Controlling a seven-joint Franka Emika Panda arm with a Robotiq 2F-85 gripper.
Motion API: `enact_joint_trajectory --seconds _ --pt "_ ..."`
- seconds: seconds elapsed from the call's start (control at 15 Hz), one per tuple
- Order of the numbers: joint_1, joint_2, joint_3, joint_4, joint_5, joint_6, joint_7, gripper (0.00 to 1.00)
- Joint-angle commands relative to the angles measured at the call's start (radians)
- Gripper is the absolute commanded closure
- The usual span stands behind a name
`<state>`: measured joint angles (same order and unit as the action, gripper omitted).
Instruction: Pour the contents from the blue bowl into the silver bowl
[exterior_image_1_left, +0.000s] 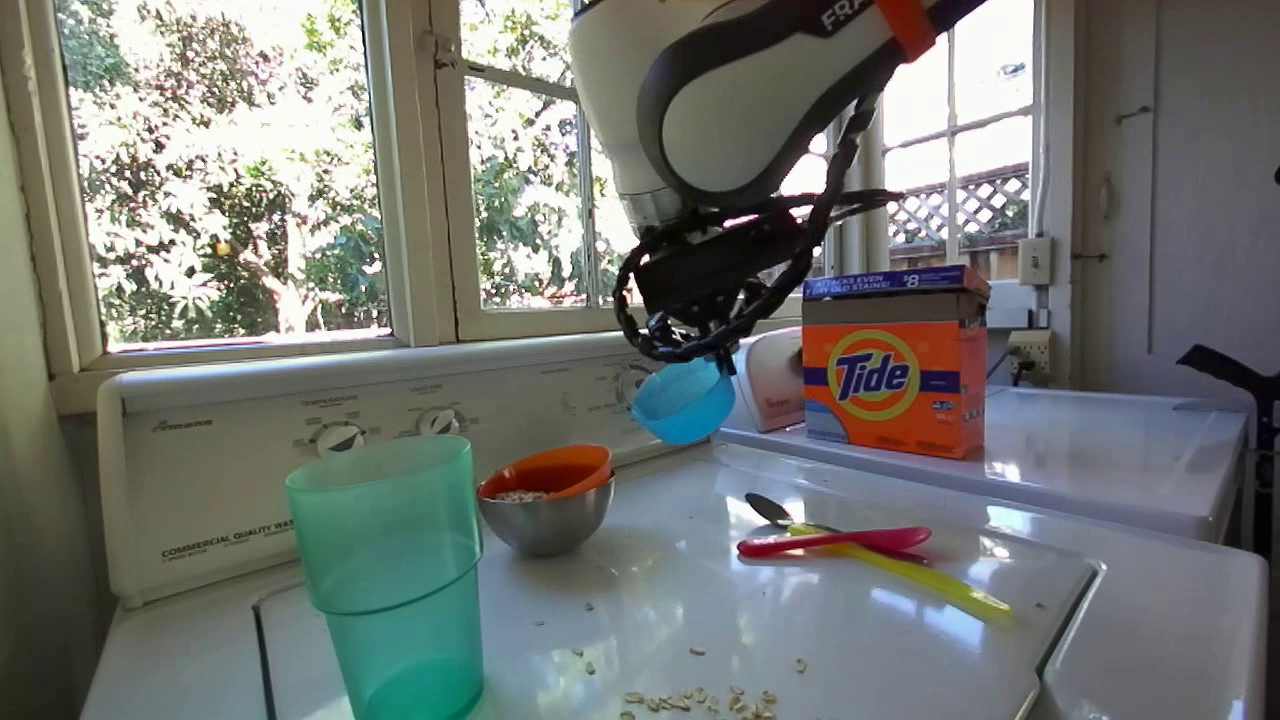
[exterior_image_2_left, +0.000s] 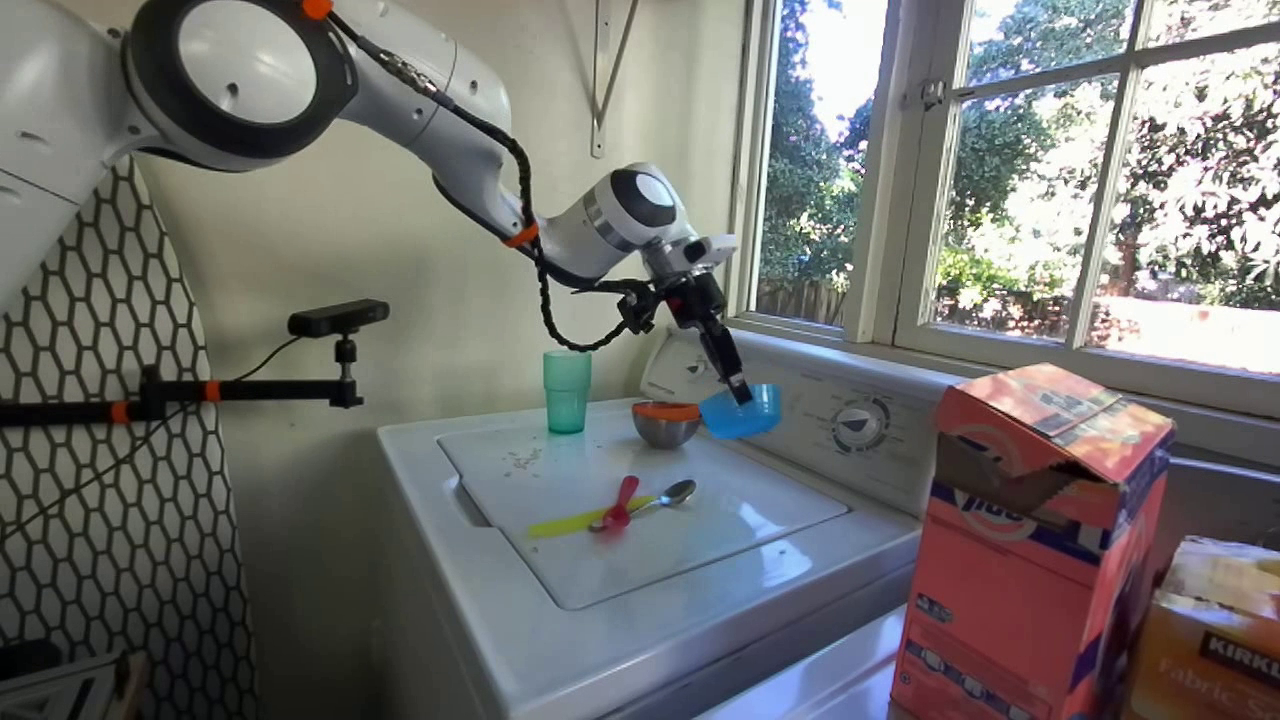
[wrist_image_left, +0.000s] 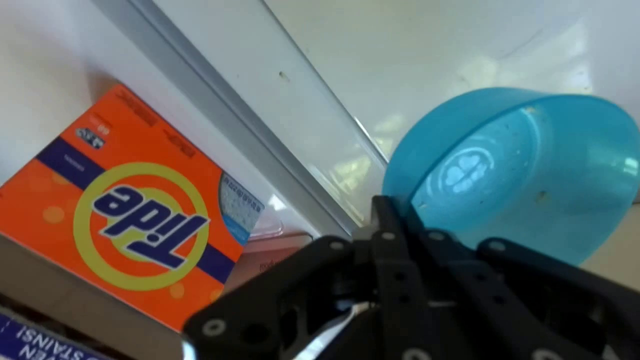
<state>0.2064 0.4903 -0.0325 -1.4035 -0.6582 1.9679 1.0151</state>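
Nearest in an exterior view stands the teal tumbler (exterior_image_1_left: 390, 560), pale flakes (exterior_image_1_left: 700, 702) scattered beside it on the washer (exterior_image_1_left: 660, 590). Beyond them lie 3 crossed utensils (exterior_image_1_left: 835, 541) and the silver bowl (exterior_image_1_left: 548, 525), upright, an orange bowl (exterior_image_1_left: 570, 475) tilted inside it. Just past it the blue bowl (exterior_image_1_left: 685, 408) hangs tilted above the washer, its rim clamped between the 2 fingers of the gripper (wrist_image_left: 396, 212). The arm (exterior_image_2_left: 430, 130) extends overhead, forearm sloping down, wrist bent, fingers slanting downward. Behind stands the Tide box (exterior_image_1_left: 895, 390).

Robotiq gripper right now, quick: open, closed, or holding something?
Robotiq gripper: closed, holding the light-blue plastic bowl by its rim.
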Motion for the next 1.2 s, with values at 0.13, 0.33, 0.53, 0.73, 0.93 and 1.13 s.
enact_joint_trajectory --seconds 0.13,0.33,0.53,0.73,0.93,1.13 --pt "-0.098 -0.047 -0.018 -0.111 0.212 0.212 0.040 0.99" --pt "-0.133 -0.050 -0.019 -0.167 0.334 0.373 0.021 0.99" --pt "-0.123 -0.067 -0.034 -0.220 0.389 0.407 0.012 0.99" --pt "-0.103 -0.095 -0.047 -0.246 0.413 0.327 0.031 0.99" --pt "-0.092 -0.118 -0.056 -0.261 0.406 0.277 0.068 0.99" --pt "-0.105 -0.129 -0.043 -0.295 0.430 0.321 0.076 0.99"
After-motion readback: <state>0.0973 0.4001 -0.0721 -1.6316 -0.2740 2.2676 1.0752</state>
